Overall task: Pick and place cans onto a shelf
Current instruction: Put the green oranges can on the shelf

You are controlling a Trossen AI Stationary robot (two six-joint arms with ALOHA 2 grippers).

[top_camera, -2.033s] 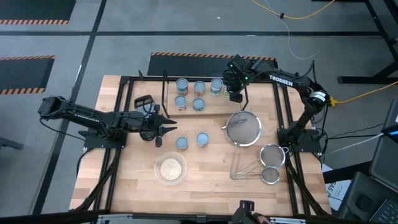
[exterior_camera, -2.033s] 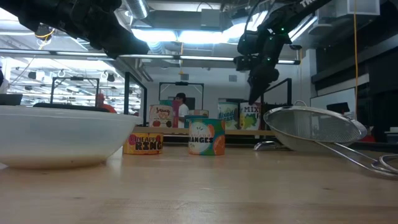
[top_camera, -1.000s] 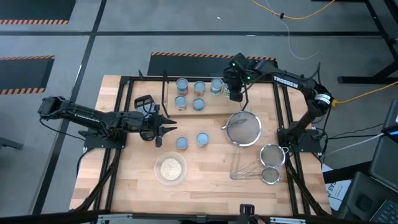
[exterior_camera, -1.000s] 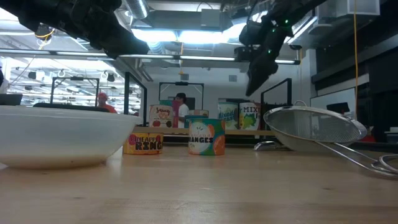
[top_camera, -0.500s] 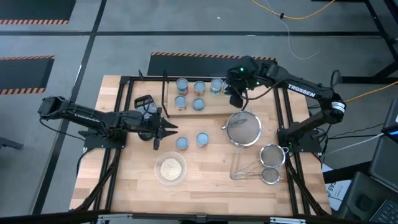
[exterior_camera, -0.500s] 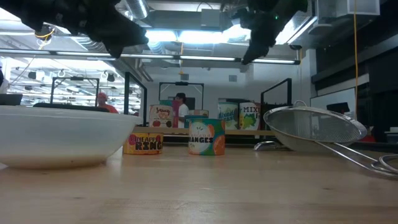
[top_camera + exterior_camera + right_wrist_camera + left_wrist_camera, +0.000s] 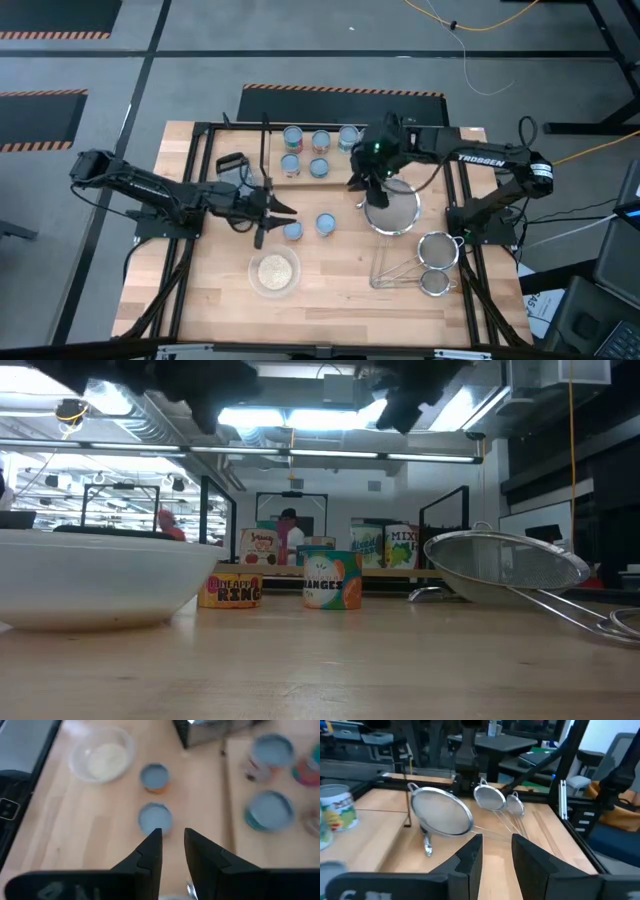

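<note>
On the worktop (image 7: 330, 265) you have the shelf (image 7: 335, 176) as a landmark, the light board at the far side. Six cans (image 7: 320, 141) stand on the shelf, four in a far row and two (image 7: 318, 168) in front of them. Two more cans are still on the worktop, nearer to you than the shelf: one (image 7: 325, 224) in the middle and one (image 7: 292, 231) just beside it.

Your left gripper (image 7: 277, 212) hangs above the worktop, near that second can, and its jaws are spread with nothing between them; in the left wrist view its fingers (image 7: 470, 860) have only bare wood in the gap. Your right gripper (image 7: 357, 181) is in the air just beside the shelf end, next to the big strainer (image 7: 392, 208). Its jaws also stand apart and hold nothing; the right wrist view looks down past its fingers (image 7: 150, 851) at the two loose cans.

The bowl of grains (image 7: 274, 271) stands well apart from the shelf, at the near side.
</note>
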